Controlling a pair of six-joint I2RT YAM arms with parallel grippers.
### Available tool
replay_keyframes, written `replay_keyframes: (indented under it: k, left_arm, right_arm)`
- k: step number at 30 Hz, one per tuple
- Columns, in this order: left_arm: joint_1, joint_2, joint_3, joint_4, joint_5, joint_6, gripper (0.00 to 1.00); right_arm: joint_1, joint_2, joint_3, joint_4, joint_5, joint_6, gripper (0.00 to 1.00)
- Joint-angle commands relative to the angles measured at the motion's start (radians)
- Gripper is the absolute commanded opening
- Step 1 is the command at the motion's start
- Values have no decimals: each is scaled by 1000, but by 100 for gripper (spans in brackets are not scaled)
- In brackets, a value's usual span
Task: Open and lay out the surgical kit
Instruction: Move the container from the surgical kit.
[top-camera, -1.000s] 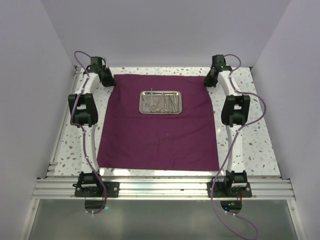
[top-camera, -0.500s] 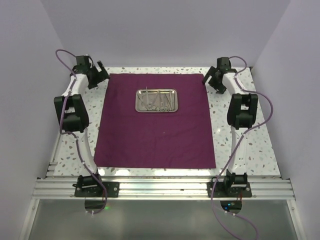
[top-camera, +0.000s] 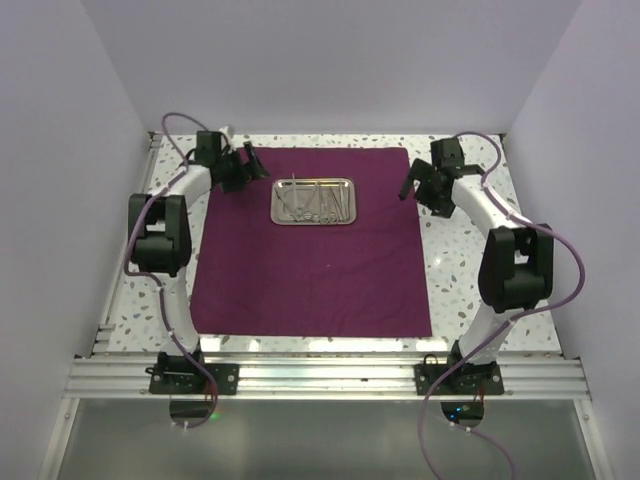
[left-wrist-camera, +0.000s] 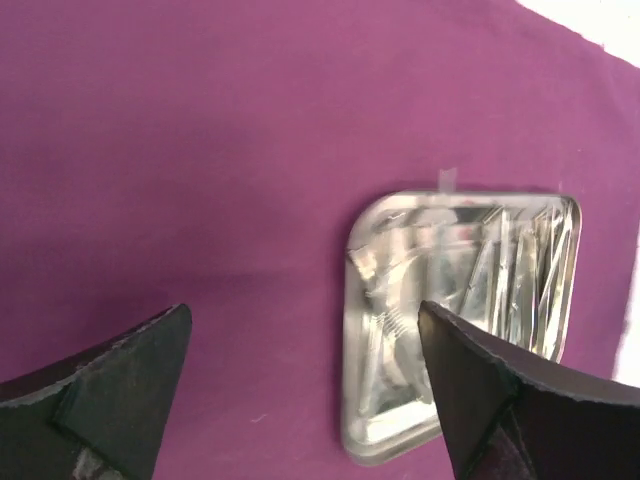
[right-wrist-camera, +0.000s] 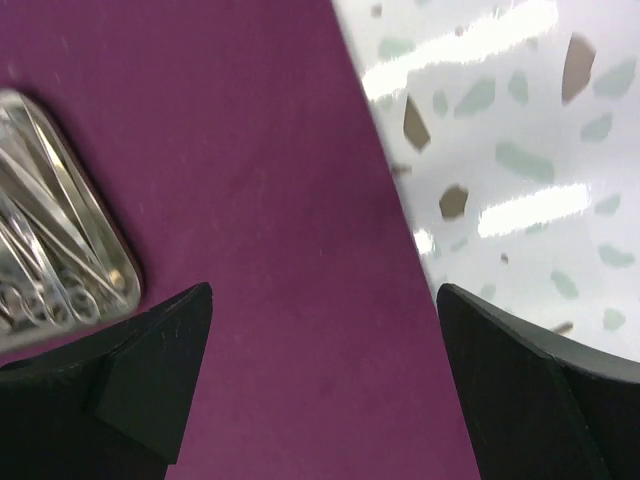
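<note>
Both end effectors gape wide, flanking the tray on the cloth.

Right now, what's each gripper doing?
Left gripper: open, empty, over the cloth.
Right gripper: open, empty, over the cloth's edge.

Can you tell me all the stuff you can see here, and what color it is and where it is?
cloth wrap: one, dark purple, spread flat across the middle of the table.
steel tray: one, shiny silver, on the far half of the cloth.
instruments: several, thin and silver, lying inside the tray; too small to count.
table: one, white with speckles, under the cloth.
left end effector: one, black, open, empty, above the cloth's far left part, near the tray.
right end effector: one, black, open, empty, over the cloth's right edge.
</note>
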Motion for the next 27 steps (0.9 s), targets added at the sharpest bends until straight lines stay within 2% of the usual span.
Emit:
replay_keyframes:
  k: [1, 2, 4, 7, 12, 16, 25, 27]
  left_arm:
    - [-118, 17, 230, -233, -188, 213, 96]
    - [-144, 19, 240, -255, -287, 227, 94]
    - [-199, 13, 231, -280, -368, 237, 90]
    - [-231, 13, 209, -307, -396, 201, 81]
    - [-247, 13, 171, -338, -442, 153, 56]
    - [-254, -30, 108, -326, -460, 142, 51]
    - [-280, -38, 89, -327, -471, 164, 40]
    - [-285, -35, 86, -323, -468, 165, 30]
  right_arm:
    - [5, -96, -90, 7, -33, -31, 98]
    - [6, -116, -126, 6, -34, -36, 98]
    - [5, -161, -155, -17, -27, -63, 98]
    - [6, -214, -177, -51, -27, -68, 98]
    - [5, -280, -244, -50, -50, -62, 98]
    - [5, -306, -266, -56, -54, -63, 97]
    - [6, -307, -275, -60, -50, -60, 97]
    - [5, -307, -276, -65, -45, -66, 97]
